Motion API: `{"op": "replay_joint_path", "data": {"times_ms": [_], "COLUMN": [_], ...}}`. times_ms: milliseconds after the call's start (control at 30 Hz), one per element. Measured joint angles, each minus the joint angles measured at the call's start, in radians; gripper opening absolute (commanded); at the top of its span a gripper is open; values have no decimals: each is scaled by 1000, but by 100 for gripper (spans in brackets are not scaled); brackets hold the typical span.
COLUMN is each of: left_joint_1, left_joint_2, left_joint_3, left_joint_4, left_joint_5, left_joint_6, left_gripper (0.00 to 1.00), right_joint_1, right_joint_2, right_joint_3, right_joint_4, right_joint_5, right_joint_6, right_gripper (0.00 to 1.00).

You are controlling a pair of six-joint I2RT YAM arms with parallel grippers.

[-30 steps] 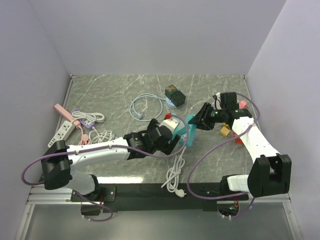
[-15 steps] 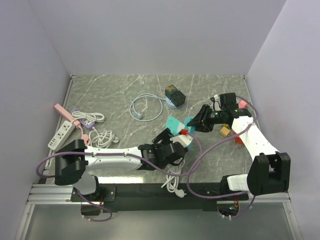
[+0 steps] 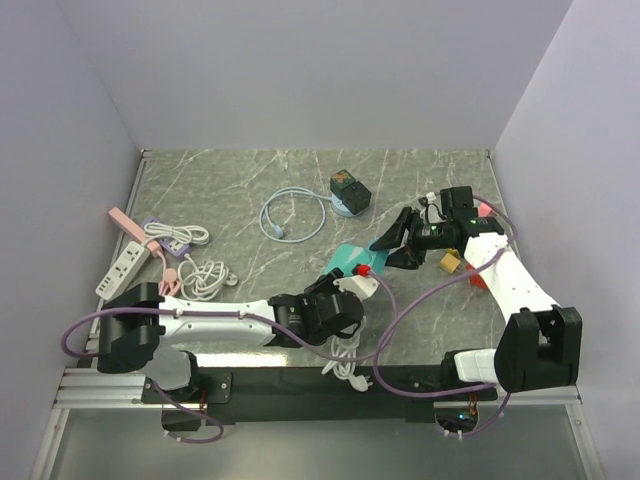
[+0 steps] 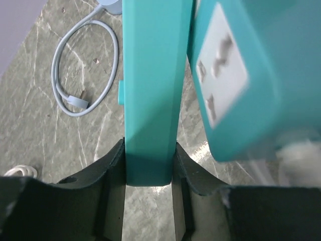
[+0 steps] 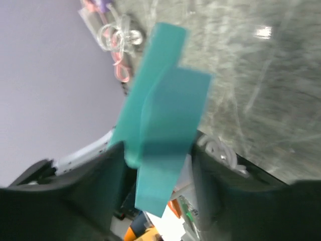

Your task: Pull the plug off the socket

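A teal socket (image 3: 349,255) hangs above the middle of the table between my two grippers. In the left wrist view it shows as a flat teal slab (image 4: 150,90) with a teal block (image 4: 261,70) beside it that carries a white outlet face (image 4: 220,65). My left gripper (image 4: 149,150) is shut on the slab's end, and it comes in from below (image 3: 352,272). My right gripper (image 3: 387,250) stands at the socket's right end, its jaws (image 5: 158,145) parted, with a gap at one finger. I cannot tell the plug apart from the teal parts.
A white cord (image 3: 347,352) trails to the near edge. A coiled grey cable (image 3: 290,213) and a dark box (image 3: 350,190) lie behind. Pink and white power strips (image 3: 125,255) with tangled cords sit at left. Small yellow and red pieces (image 3: 455,263) lie right.
My left gripper swung in under the socket and closed on the teal slab. My right gripper, shut on the socket before, has loosened. The socket shifted left.
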State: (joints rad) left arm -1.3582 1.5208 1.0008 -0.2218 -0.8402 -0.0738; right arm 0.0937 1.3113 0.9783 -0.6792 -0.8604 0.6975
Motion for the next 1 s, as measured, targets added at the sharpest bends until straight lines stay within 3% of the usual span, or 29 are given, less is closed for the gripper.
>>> {"op": "replay_joint_path", "data": {"times_ms": [33, 133, 700, 867, 1000], "left_joint_1": [0, -4, -80, -118, -130], "left_joint_2": [-8, -18, -27, -33, -33], "left_joint_3": [-6, -15, -23, -31, -39], "left_joint_4": [0, 0, 28, 32, 27], "left_joint_5": [1, -3, -70, -94, -116], "left_joint_6": [-5, -21, -18, -19, -25], "left_gripper": [1, 1, 1, 1, 1], "right_joint_1": [0, 0, 41, 87, 138], "right_joint_2": [-5, -29, -39, 27, 49], "right_joint_3": [0, -5, -103, -99, -98], "right_joint_4": [12, 46, 145, 145, 160], "right_joint_5": [-12, -32, 119, 143, 171], "right_joint_6": [4, 26, 208, 207, 207], "right_gripper": [77, 84, 93, 69, 39]}}
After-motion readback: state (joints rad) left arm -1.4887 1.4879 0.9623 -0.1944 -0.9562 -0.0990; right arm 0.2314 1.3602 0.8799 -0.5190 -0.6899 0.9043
